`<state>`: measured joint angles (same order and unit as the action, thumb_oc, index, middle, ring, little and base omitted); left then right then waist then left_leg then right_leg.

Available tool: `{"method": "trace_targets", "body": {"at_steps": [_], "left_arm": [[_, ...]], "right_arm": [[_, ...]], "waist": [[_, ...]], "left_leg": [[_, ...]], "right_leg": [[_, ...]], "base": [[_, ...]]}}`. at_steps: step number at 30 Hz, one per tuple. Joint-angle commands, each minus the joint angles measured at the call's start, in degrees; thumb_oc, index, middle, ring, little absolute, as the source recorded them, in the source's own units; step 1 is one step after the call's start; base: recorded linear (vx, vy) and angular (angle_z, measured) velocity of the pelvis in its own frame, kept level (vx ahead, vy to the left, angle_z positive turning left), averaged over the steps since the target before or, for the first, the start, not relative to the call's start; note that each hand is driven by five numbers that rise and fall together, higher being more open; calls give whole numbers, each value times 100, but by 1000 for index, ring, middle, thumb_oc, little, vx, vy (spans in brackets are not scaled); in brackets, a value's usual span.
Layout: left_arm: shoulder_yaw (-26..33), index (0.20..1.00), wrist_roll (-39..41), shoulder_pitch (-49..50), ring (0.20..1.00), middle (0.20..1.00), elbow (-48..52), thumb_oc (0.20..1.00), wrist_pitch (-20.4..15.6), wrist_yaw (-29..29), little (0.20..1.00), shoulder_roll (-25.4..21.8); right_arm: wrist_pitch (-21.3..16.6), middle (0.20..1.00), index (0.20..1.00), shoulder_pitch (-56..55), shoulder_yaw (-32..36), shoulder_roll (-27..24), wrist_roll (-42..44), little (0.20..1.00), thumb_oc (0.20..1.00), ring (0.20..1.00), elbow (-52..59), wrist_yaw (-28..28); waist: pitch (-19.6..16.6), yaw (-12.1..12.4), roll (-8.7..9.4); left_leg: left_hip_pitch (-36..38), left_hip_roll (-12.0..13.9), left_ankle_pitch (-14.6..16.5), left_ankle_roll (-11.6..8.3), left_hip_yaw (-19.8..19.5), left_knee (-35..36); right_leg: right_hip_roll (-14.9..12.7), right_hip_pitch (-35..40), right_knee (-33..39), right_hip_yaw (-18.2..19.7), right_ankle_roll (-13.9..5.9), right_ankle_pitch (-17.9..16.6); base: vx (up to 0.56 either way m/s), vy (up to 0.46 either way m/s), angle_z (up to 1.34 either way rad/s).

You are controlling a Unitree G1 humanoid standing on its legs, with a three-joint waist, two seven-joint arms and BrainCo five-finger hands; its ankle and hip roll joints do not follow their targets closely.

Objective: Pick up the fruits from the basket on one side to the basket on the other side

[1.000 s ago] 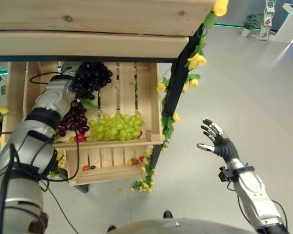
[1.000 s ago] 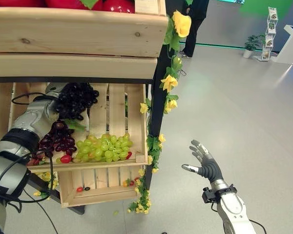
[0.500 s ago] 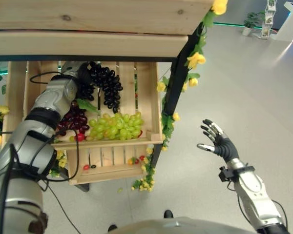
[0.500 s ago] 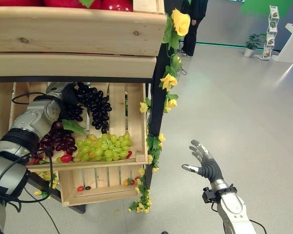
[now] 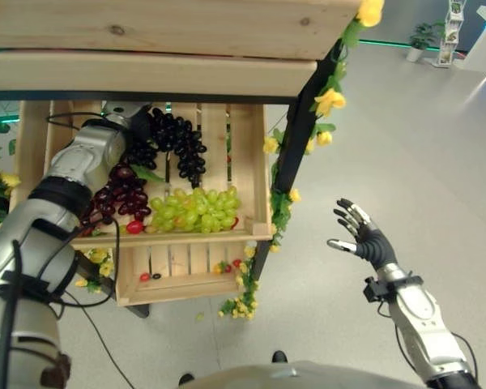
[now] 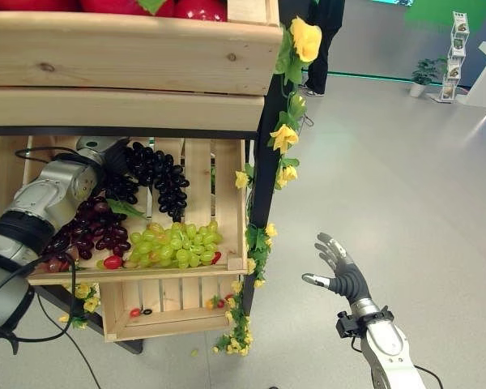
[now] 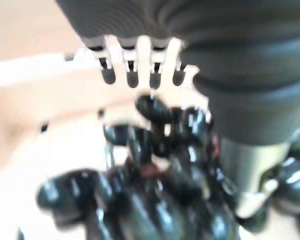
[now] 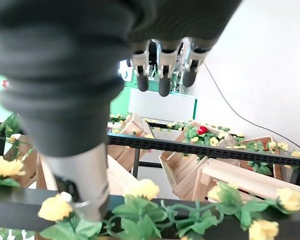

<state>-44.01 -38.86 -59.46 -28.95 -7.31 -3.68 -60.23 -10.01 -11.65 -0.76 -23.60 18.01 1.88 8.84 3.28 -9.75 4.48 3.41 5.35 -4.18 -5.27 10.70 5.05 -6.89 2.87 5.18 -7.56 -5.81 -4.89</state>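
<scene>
Inside the mid wooden crate [image 6: 227,174], at its far left, the left hand [image 5: 134,121] has fingers spread open at the stem end of a bunch of black grapes [image 6: 164,174]; round glossy berries trail from it in a long tapering cluster, clear of the fruit below. L wrist view shows the same shiny dark berries close beneath the fingers [image 7: 140,60]. Below the bunch, on the slatted crate floor: dark red grapes [image 6: 93,227] at left, w/ a green leaf, then a wide heap of green grapes [image 6: 174,243] to the right, plus a few small red fruits near the front edge. Lower crate [image 6: 166,312] holds a few small red and dark bits. Yellow fabric flowers [image 6: 296,40] w/ green leaves trail down a black post at the crate's right. Well to the right, over smooth grey floor, the right hand [image 6: 340,271] hangs w/ fingers spread wide, holding nothing. No readable writing.
</scene>
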Motion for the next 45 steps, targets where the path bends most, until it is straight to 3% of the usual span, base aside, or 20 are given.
{"method": "trace_targets", "body": {"at_steps": [1, 4, 9, 15, 18, 22, 23, 24, 26, 28, 30, 32, 33, 36, 45], "left_arm": [[110, 1000, 799, -612, 1000, 1000, -222, 1000, -207, -213, 1000, -148], [423, 1000, 1167, -380, 1000, 1000, 348, 1000, -292, -30, 1000, -346], [859, 1000, 1047, 62, 1000, 1000, 1052, 1000, -370, 128, 1000, -609], [2376, 1000, 890, 1677, 1000, 1000, 2260, 1000, -467, 254, 1000, -770], [2728, 1000, 864, 2068, 1000, 1000, 2453, 1000, -464, 241, 1000, -782], [3960, 1000, 1094, 3471, 1000, 1000, 3082, 1000, -552, 252, 1000, -600], [4226, 1000, 1331, 3791, 1000, 1000, 3230, 1000, -596, 246, 1000, -446], [4769, 1000, 2030, 4497, 1000, 1000, 3407, 1000, -692, 213, 1000, 10], [5059, 1000, 2476, 4895, 1000, 1000, 3561, 1000, -710, 71, 1000, 269], [5423, 1000, 3605, 5506, 1000, 1000, 3637, 1000, -802, 140, 1000, 1128], [5456, 1000, 4579, 5883, 1000, 1000, 3569, 1000, -889, -22, 1000, 1933], [5429, 1000, 5371, 6229, 1000, 1000, 3614, 1000, -918, -349, 1000, 2464], [5433, 1000, 5373, 6233, 1000, 1000, 3616, 1000, -917, -351, 1000, 2465], [5041, 1000, 6827, 6474, 1000, 1000, 3318, 1000, -699, -824, 1000, 3301], [4271, 1000, 7992, 6479, 1000, 1000, 3539, 1000, -363, -1428, 1000, 3666]], "right_arm": [[-324, 1000, 1000, 215, 369, -146, 63, 1000, 1000, 1000, 132, 64], [-366, 1000, 1000, 164, 413, -57, 56, 1000, 1000, 1000, 83, 67], [-406, 1000, 1000, 132, 493, -20, 27, 1000, 1000, 1000, 71, 41], [-401, 1000, 1000, 89, 718, 97, -112, 1000, 1000, 1000, 50, -40], [-394, 1000, 1000, 83, 747, 85, -127, 1000, 1000, 1000, 68, -51], [-361, 1000, 1000, 92, 879, 172, -155, 1000, 1000, 1000, 103, -45], [-360, 1000, 1000, 113, 889, 185, -150, 1000, 1000, 1000, 127, -54], [-391, 1000, 1000, 139, 963, 251, -103, 1000, 1000, 1000, 157, -85], [-387, 1000, 1000, 176, 973, 244, -82, 1000, 1000, 1000, 180, -94], [-399, 1000, 1000, 238, 1016, 288, -18, 1000, 1000, 1000, 235, -104], [-439, 1000, 1000, 296, 1089, 310, 10, 1000, 1000, 1000, 258, -149], [-487, 1000, 1000, 337, 1155, 348, 34, 1000, 1000, 1000, 254, -184], [-487, 1000, 1000, 336, 1153, 346, 34, 1000, 1000, 1000, 254, -184], [-555, 1000, 1000, 421, 1170, 372, 25, 1000, 1000, 1000, 158, -260], [-609, 1000, 1000, 438, 1141, 430, 53, 1000, 1000, 1000, 166, -341]], "waist": [[-58, 199, -105], [-64, 255, -115], [-62, 303, -109], [-62, 502, -49], [-64, 502, -62], [-41, 613, -44], [-26, 628, -47], [5, 693, -41], [8, 676, -68], [45, 705, -76], [79, 735, -100], [110, 777, -130], [108, 773, -132], [152, 827, -190], [191, 842, -301]], "left_leg": [[9, -150, 609, 252, -229, -269], [6, -151, 589, 234, -273, -266], [-15, -146, 580, 220, -316, -270], [-58, -148, 557, 201, -439, -257], [-61, -149, 557, 200, -452, -255], [-99, -149, 558, 195, -515, -276], [-108, -147, 557, 196, -532, -290], [-133, -154, 551, 201, -572, -314], [-142, -155, 550, 204, -585, -328], [-159, -164, 547, 209, -623, -357], [-230, -165, 533, 207, -677, -411], [-297, -171, 512, 190, -723, -463], [-300, -170, 513, 189, -725, -465], [-423, -160, 458, 141, -850, -555], [-576, -124, 237, -30, -1175, -495]], "right_leg": [[-81, 193, -854, -139, -500, 1068], [-82, 205, -868, -190, -480, 1085], [-73, 212, -881, -245, -461, 1111], [-55, 247, -815, -341, -408, 1130], [-54, 248, -815, -352, -400, 1139], [-48, 238, -876, -391, -344, 1185], [-45, 232, -899, -398, -330, 1196], [-44, 222, -927, -396, -300, 1208], [-45, 215, -946, -400, -285, 1218], [-43, 218, -979, -419, -246, 1248], [-42, 188, -1012, -447, -199, 1272], [-33, 185, -1007, -492, -163, 1295], [-33, 185, -1007, -495, -162, 1294], [-6, 215, -961, -610, -98, 1322], [97, 316, -866, -970, 29, 1411]], "base": [[4, 0, 8], [6, -5, 11], [2, -11, 8], [5, -10, 9], [-5, -5, 7], [-2, -12, 3], [-24, -16, 9], [-18, -11, 8], [-8, -12, 7], [-13, -21, 15], [-42, -19, 13], [-41, -22, 11], [-41, -35, 9], [-48, -49, 28], [-36, -46, 26]]}}
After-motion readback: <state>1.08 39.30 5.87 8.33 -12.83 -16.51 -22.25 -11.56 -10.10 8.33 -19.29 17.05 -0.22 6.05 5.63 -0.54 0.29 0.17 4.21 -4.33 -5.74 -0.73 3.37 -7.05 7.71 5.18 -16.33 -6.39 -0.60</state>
